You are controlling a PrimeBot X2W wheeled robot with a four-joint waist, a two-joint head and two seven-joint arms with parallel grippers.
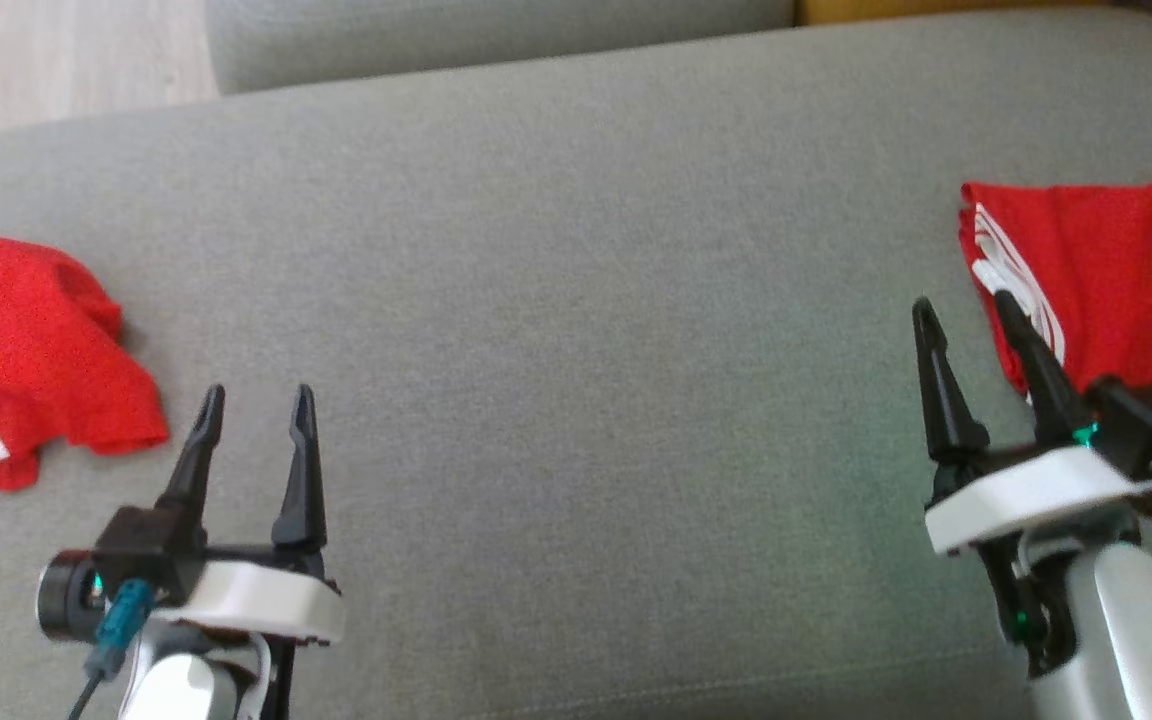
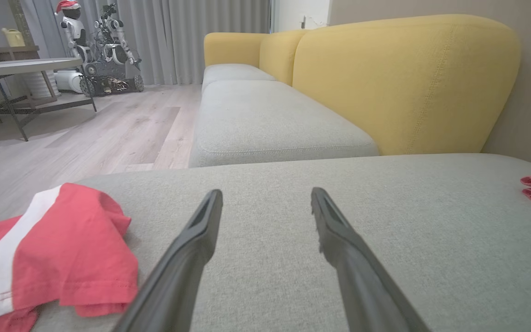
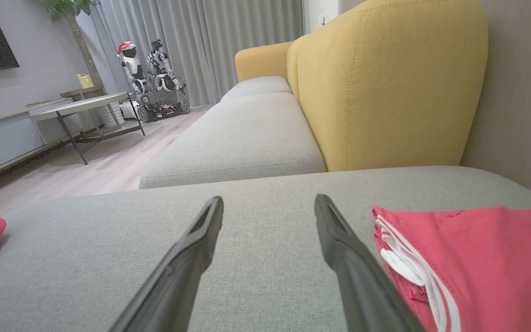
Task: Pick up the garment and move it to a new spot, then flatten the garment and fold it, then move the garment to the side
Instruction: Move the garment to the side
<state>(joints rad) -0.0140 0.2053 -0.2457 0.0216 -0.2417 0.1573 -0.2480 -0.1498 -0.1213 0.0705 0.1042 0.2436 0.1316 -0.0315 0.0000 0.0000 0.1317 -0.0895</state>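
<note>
Left jaws and right jaws are hanging wide and empty over the sofa cushion (image 1: 576,250). Crumpled garment (image 1: 46,350) is lying at far left; right jaws are crowding the folded garment (image 1: 1116,270), risking a snag.

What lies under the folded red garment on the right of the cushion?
The folded red garment rests on the grey cushion; white-striped layers show at its left edge. Anything beneath or between its layers is covered.
</note>
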